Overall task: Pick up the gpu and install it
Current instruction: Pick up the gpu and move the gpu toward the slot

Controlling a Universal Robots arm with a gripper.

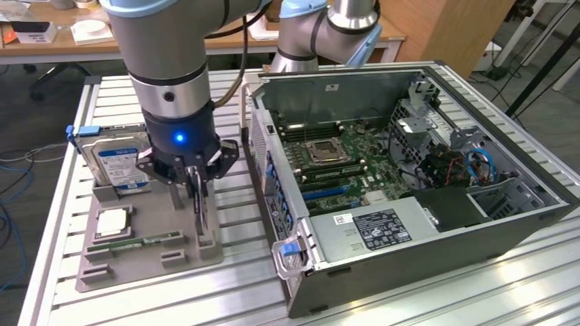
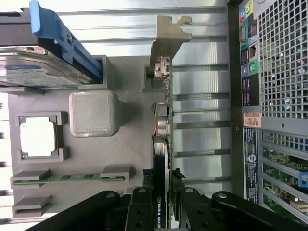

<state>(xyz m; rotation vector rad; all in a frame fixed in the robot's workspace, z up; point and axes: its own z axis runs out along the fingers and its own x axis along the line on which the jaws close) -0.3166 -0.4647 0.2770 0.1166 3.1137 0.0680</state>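
- Robotics lab or workshop, by the look of it.
- Ribbed aluminium tabletop (image 1: pixel 435 292) carrying an opened computer case (image 1: pixel 408 170) and a grey printed parts holder (image 1: pixel 149 255).
- Robot arm (image 1: pixel 168 61) standing over it.
- Wooden desks (image 1: pixel 64 49) behind, loose cables (image 1: pixel 11 180) on the floor.

Pretty standard UR arm (image 1: pixel 168 61): chunky silver-grey tubes, pale blue joint caps (image 1: pixel 303 8), and a dark cable (image 1: pixel 243 61) hanging alongside. The wrist end is black with a glowing blue light (image 1: pixel 179 138). The gripper (image 1: pixel 197 182) is all black, with bolted linkage fingers (image 2: pixel 139 207).
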